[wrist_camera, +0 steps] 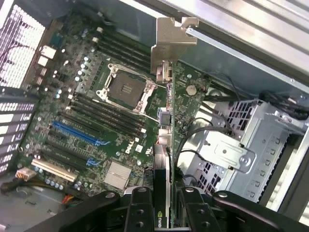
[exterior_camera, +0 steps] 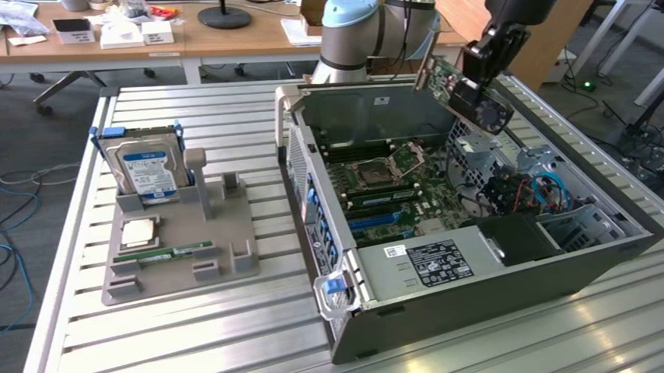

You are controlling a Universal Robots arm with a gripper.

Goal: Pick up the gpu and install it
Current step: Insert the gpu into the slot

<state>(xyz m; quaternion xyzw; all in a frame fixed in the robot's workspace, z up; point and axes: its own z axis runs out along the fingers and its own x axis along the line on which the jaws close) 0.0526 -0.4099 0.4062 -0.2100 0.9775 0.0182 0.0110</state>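
The claw (exterior_camera: 480,70) (wrist_camera: 166,205) was closed on the graphics card (exterior_camera: 444,80) (wrist_camera: 163,145), its black fingers (wrist_camera: 140,211) pressing on the card's two flat faces. We saw the card held in the air, tilted, above the far corner of the open computer case (exterior_camera: 467,311) and touching nothing inside it. In the wrist view the card appeared edge-on, with its pale metal bracket (wrist_camera: 171,36) at the end farthest from the claw. Under the card lay the motherboard (exterior_camera: 394,186) (wrist_camera: 96,111), with the processor socket (exterior_camera: 386,167) (wrist_camera: 126,88) near its middle, long dark memory slots on either side of the socket, and a blue slot (wrist_camera: 77,135) further along the board. A pale metal drive cage (wrist_camera: 236,145) sat beside the board, with black cables running over it. The case lay on its side on the slatted metal desk (exterior_camera: 207,334). Toward the exterior view's left, well apart from the case, stood a grey holder (exterior_camera: 233,233). It carried a hard drive (exterior_camera: 148,172) with a blue label, set upright, a square processor chip (exterior_camera: 140,231) and a narrow green memory stick (exterior_camera: 176,253) lying flat. The arm's pale base (exterior_camera: 353,39) rose behind the case.
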